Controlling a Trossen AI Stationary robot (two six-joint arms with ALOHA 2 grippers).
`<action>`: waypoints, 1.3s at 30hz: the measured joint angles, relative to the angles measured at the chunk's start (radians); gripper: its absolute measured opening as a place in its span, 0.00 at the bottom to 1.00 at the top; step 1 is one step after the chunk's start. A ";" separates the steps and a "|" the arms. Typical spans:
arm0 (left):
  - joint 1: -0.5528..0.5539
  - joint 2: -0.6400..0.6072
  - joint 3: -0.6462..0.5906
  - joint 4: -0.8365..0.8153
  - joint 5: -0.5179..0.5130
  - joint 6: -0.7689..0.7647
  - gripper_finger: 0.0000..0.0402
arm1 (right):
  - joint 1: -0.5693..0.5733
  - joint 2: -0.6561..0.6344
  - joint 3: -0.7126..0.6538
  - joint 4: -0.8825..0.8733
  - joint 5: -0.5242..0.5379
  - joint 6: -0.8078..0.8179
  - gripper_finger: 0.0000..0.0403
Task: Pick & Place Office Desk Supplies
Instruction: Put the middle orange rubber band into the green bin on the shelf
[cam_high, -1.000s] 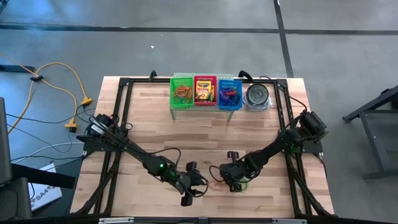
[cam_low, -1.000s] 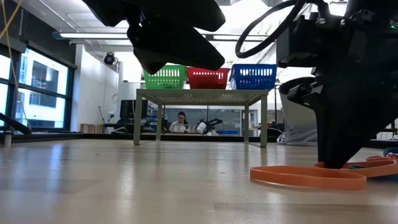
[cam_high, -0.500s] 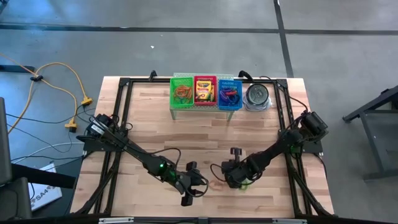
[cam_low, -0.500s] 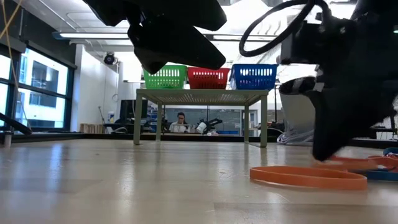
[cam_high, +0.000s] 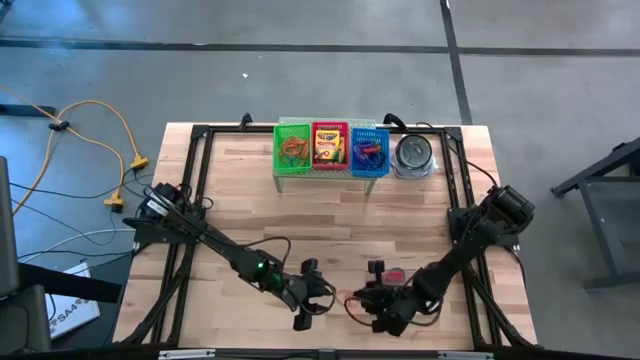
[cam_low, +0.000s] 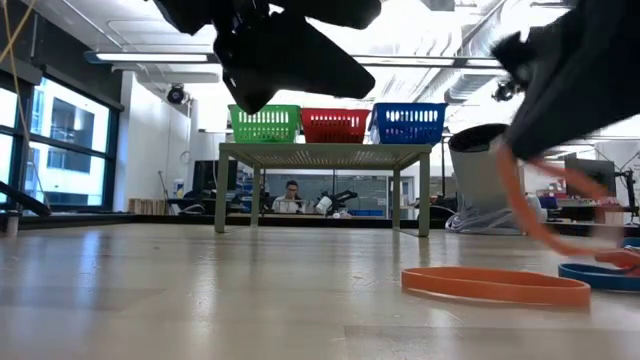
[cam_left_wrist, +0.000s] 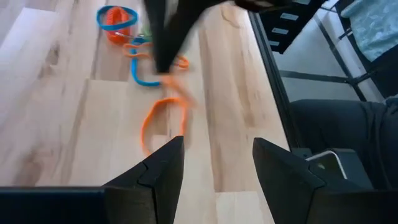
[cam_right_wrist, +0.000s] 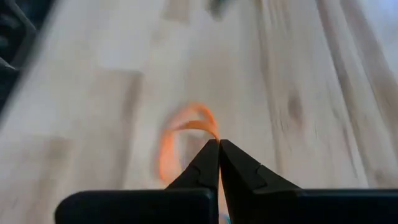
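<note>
Orange rubber band hung pinched in my right end effector, whose fingers were shut on it at the near middle of the bench; from the low view the loop trailed down from the raised end effector toward the wood. My left end effector hovered just to the left of it, near the front edge, its fingers standing partly apart and holding nothing. On the bench below lay more bands: another orange loop flat on the wood, a blue band just beside it to the right, and, seen past my left fingers, a blue-and-orange cluster. At the far side stood the small rack with the green basket, the red basket carrying crayon boxes, and the blue basket, with the round metal tin just to their right.
</note>
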 joint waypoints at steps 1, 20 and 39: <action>0.004 0.000 0.000 0.002 -0.003 0.000 0.47 | 0.008 0.000 0.008 0.015 0.019 -0.030 0.01; 0.043 0.000 0.000 0.106 -0.046 -0.002 0.47 | 0.028 -0.002 0.038 0.137 0.236 -0.259 0.01; 0.043 0.000 0.000 0.130 -0.042 -0.005 0.47 | -0.014 -0.002 0.039 0.231 0.332 -0.425 0.01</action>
